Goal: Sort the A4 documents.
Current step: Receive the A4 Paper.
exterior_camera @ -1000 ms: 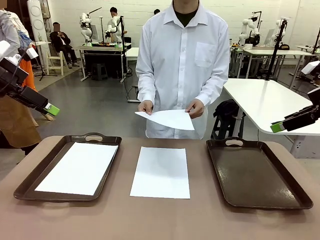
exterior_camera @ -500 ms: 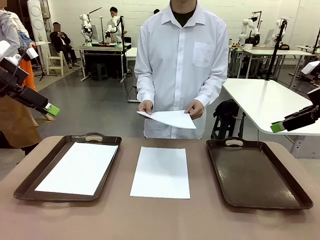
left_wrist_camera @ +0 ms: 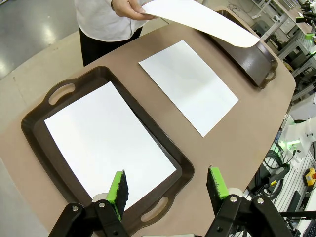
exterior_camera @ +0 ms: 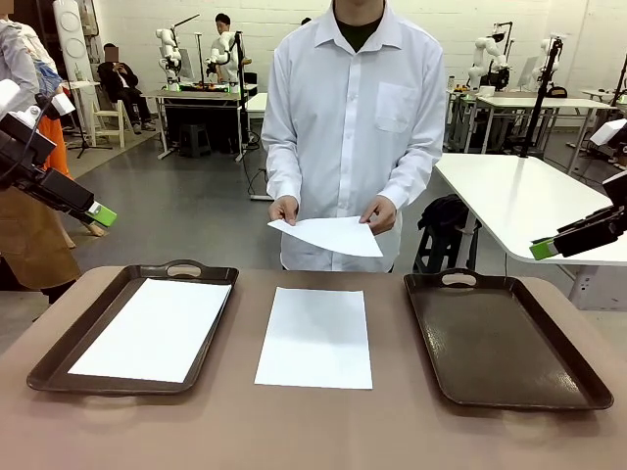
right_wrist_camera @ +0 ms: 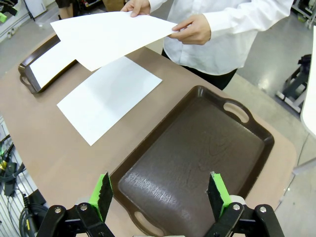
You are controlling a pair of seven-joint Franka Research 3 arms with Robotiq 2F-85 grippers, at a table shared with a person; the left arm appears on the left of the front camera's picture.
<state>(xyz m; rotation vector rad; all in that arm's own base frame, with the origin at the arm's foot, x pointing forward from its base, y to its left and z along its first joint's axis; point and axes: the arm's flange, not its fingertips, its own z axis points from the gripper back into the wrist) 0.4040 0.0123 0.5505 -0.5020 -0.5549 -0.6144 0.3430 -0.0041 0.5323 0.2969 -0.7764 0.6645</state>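
On table (exterior_camera: pixel 196 431) ctr, A4 sheet (exterior_camera: pixel 315 336), well apart from L fingers (exterior_camera: pixel 101 213), R fingers (exterior_camera: pixel 542 249)

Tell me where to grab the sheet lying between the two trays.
The sheet lies flat on the table, no corner lifted. Probably take its near short edge, coming down from the robot's side: that edge sits clear of the left tray and right tray.

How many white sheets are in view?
3 sheets: one in the left tray, one on the table at centre, one in the person's hands. Any stacked beneath would be hidden.
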